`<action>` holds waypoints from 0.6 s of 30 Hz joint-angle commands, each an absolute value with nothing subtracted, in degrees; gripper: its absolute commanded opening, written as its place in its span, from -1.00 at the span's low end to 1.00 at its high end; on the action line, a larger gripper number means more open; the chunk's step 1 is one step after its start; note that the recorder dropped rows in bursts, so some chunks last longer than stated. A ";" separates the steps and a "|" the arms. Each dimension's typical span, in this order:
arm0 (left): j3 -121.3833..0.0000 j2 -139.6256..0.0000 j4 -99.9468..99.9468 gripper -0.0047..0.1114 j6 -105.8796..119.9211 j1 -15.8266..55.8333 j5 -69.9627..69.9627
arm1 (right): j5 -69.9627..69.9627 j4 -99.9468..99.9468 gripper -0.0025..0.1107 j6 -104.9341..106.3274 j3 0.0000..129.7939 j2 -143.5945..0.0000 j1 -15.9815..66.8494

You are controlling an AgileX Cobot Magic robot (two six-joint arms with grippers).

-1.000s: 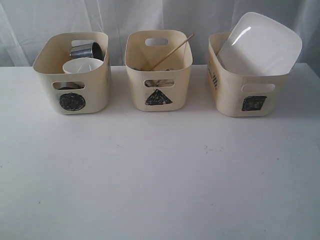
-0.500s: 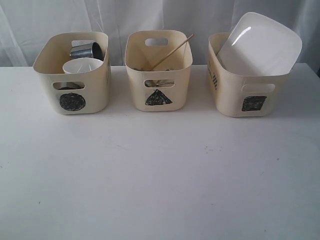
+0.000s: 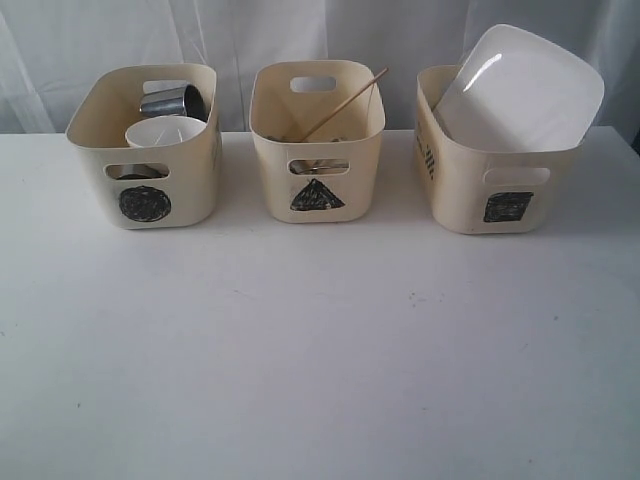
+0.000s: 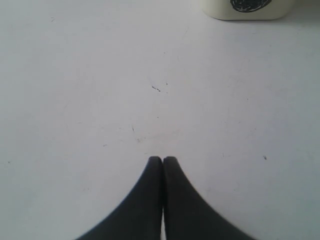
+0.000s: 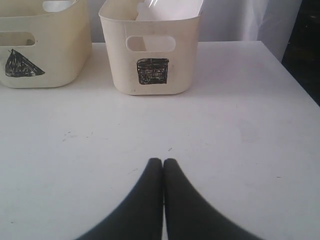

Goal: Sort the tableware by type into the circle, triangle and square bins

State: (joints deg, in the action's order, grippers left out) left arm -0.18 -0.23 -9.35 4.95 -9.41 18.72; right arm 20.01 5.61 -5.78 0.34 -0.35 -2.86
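Three cream bins stand in a row at the back of the white table [image 3: 320, 360]. The circle bin [image 3: 145, 150] on the left holds a steel mug [image 3: 172, 100] and the white bowl [image 3: 162, 131]. A wooden chopstick [image 3: 345, 103] sticks out of the triangle bin [image 3: 317, 140] in the middle; the cutlery inside barely shows. The large white plate [image 3: 520, 90] leans in the square bin [image 3: 495, 180] on the right. My left gripper [image 4: 162, 160] is shut and empty over bare table, the circle bin [image 4: 247, 9] far ahead. My right gripper [image 5: 162, 161] is shut and empty, facing the square bin [image 5: 152, 55].
A white curtain [image 3: 300, 30] hangs behind the bins. The table's right edge [image 5: 300, 80] runs well to the right of the square bin, with dark space beyond it. Neither arm shows in the exterior view.
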 commanded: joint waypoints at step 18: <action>0.00 0.00 -9.53 -0.92 4.94 -4.01 20.14 | 20.00 6.02 -0.96 -5.16 0.00 0.00 -2.78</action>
State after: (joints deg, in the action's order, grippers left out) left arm -0.18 -0.23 -9.35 4.95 -5.32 18.72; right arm 20.01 5.61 -5.78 0.34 -0.35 -2.86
